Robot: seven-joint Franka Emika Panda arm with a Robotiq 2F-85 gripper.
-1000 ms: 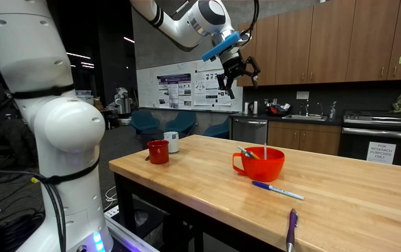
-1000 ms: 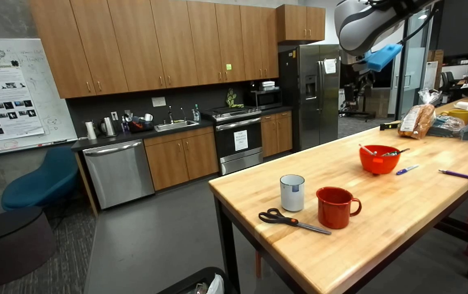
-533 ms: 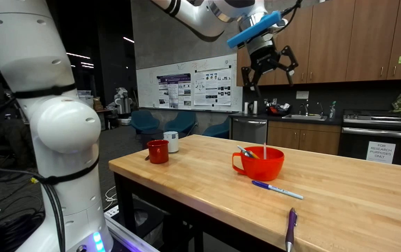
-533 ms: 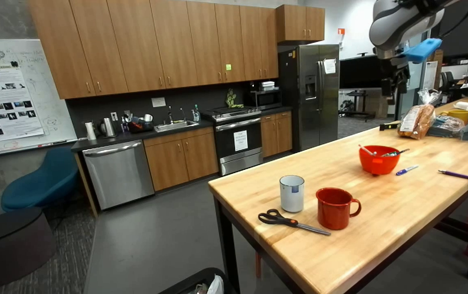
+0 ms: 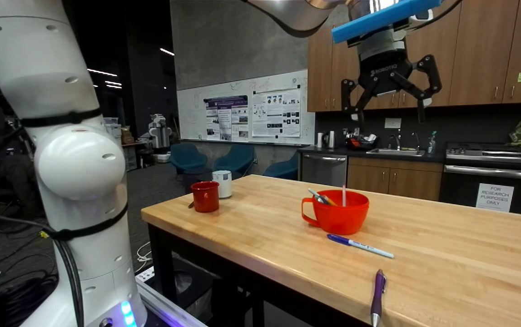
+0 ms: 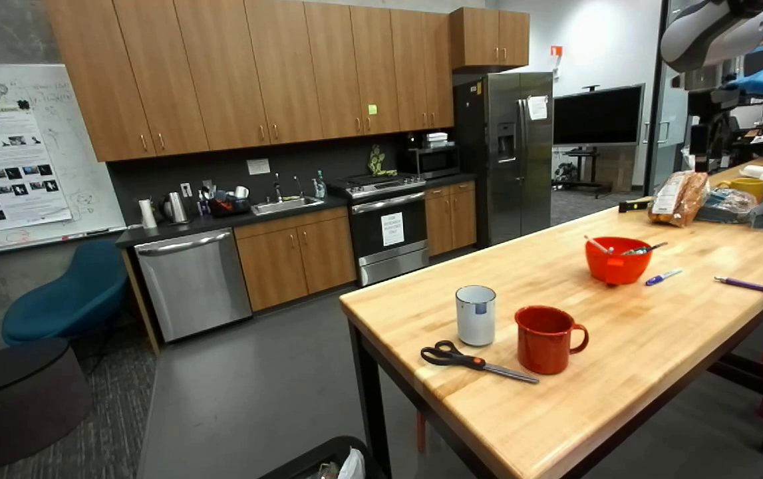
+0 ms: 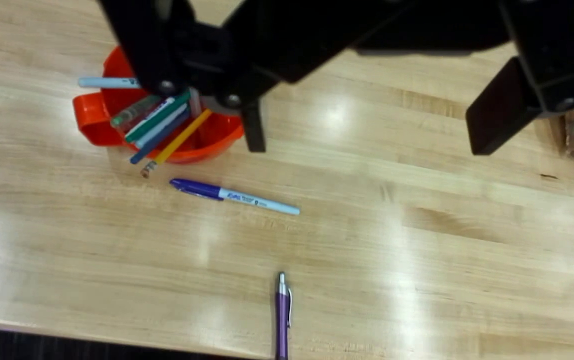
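Wrist view: gripper (image 7: pixel 370 143) spread wide, jaws empty; Expo marker (image 7: pixel 236 196) below looks light, stiff, slick, best pinched mid-barrel

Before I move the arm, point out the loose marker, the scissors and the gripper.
loose marker (image 7: pixel 236 197), wrist view: barrel, just past the cap
scissors (image 6: pixel 478 362), in an exterior view: around the pivot
gripper (image 5: pixel 390 116), in an exterior view: midway between its spread fingertips
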